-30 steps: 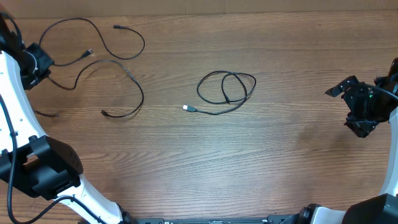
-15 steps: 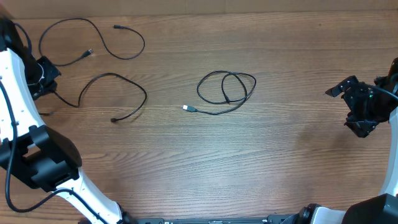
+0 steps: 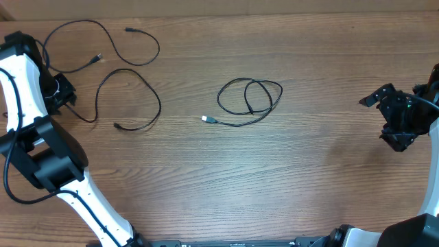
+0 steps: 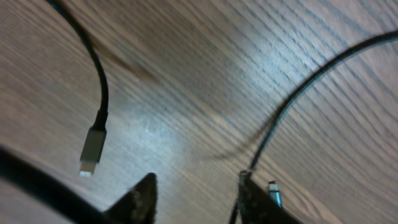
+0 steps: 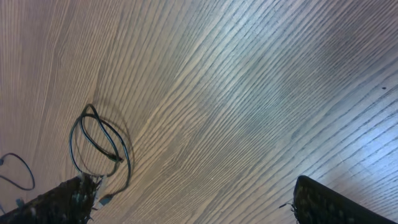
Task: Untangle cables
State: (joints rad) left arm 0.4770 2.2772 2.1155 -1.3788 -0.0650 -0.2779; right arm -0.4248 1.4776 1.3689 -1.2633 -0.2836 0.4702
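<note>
At the far left of the wooden tabletop [image 3: 309,185], the left hand [image 3: 63,95] sits low over the wood with its jaws partly apart. In the left wrist view bare grain shows between its 2 fingers [image 4: 252,198], and a thin black cord meets the tip of 1 of them without being pinched between the pair. That cord is the second cable [image 3: 159,103]. It leaves the left hand, dips toward the near side, rises and arcs to the right, then curls back to a free plug end lying near and right of the hand. Farther away, at the far-left corner, the first cable [image 3: 81,22] lies in an open wavy loop, apart from the second cable, with both plug ends free on the wood. The left wrist view also shows a grey plug [image 4: 91,151] hanging above the tabletop left of the fingers and a smaller plug [image 4: 274,193] just beside the right-hand finger, though I cannot tell which cable each belongs to. Near the middle, well apart from the other 2, the third cable [image 3: 219,96] lies in a loose coil of overlapping loops, its silver plug [image 3: 206,119] trailing to the near left. At the right edge the right hand [image 3: 387,118] stands spread wide and holds nothing.
</note>
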